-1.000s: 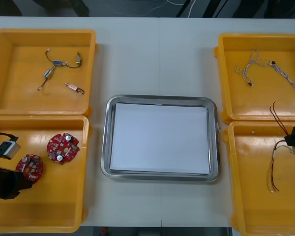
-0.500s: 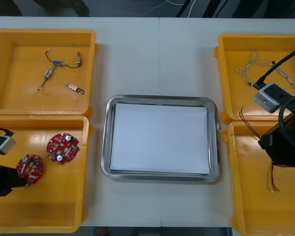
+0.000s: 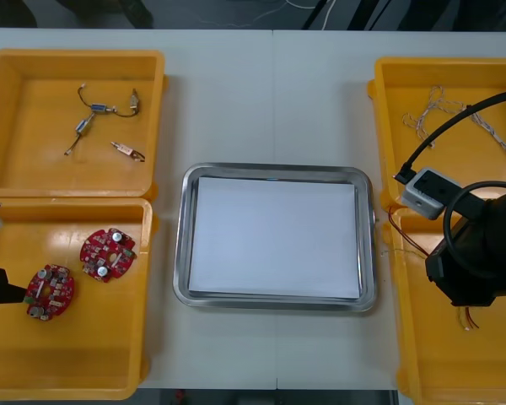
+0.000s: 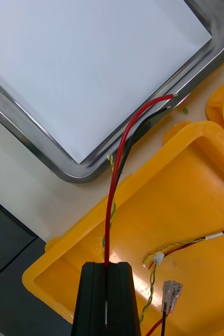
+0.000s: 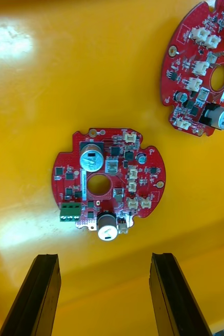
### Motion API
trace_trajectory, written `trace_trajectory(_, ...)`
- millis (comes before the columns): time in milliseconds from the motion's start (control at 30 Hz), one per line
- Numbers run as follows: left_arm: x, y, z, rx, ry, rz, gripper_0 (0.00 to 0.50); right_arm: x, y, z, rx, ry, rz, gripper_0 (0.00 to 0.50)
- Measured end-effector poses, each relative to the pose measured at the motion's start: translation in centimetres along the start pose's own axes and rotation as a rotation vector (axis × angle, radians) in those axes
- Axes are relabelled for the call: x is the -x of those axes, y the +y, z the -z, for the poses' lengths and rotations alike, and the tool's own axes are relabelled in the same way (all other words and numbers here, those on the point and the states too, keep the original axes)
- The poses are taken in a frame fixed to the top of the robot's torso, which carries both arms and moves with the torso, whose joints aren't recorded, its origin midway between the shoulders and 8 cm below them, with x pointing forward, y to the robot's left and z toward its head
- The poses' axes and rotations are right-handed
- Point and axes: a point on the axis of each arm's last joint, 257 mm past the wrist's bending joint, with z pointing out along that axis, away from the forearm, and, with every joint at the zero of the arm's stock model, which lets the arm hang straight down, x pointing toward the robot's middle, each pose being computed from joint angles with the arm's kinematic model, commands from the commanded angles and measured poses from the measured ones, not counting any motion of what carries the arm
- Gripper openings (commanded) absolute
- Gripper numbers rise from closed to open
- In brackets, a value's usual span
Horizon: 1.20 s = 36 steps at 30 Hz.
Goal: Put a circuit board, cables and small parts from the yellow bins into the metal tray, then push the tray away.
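Right tool point(image 4: 106, 265): clamped shut on a red and black cable point(image 4: 109, 210), high over the inner edge of the near right bin point(image 3: 405, 354), just beside the metal tray point(image 3: 274, 169).
Cable: it arcs forward from the fingers, and its free end reaches the tray's rim. None of it lies on the white inside yet.
Left tool point(image 5: 105, 260): fingers spread wide, hovering in the near left bin point(image 3: 84, 363) with one circuit board point(image 5: 109, 184) just ahead of the gap.
Doing it well: I'd carry the cable right over the tray's middle and let go low, so the springy tail doesn't hang on the rim. I'd also mind the twisted cable point(image 4: 159, 257) lying in the bin.
Counts: four yellow bins, one tray and two round red circuit boards on the table point(image 3: 270, 93). The far right bin holds pale twisted cables point(image 3: 430, 114), too tangled to count. The small metal parts point(image 3: 97, 118) number three or four.
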Motion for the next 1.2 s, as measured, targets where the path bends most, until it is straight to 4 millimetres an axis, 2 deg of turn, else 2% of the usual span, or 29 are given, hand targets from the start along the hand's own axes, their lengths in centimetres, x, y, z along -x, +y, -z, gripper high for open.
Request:
trace_trajectory(200,0.3,0.9,1.5,0.028,0.023,-0.004,0.5,0.8,0.6,-0.4,-0.017,0.006,0.061,0.0)
trace_trajectory(533,2.7,1.4,4.0,0.045,0.034,-0.025,0.5,1.4,1.0,-0.3,-0.019,0.003,0.095,0.0)
trace_trajectory(700,4.3,2.4,4.6,0.048,0.014,0.005,0.5,1.4,1.1,-0.3,-0.015,0.004,0.098,0.0)
trace_trajectory(867,4.8,3.8,5.1,0.057,0.02,0.057,0.5,1.4,1.1,-0.3,-0.014,0.004,0.099,0.0)
trace_trajectory(1033,5.6,4.0,5.5,0.059,0.015,0.111,0.5,1.4,1.1,-0.3,-0.014,0.004,0.099,0.0)
trace_trajectory(1200,6.3,3.7,5.2,0.052,-0.011,0.313,0.5,1.4,1.1,-0.3,-0.014,0.004,0.099,0.0)
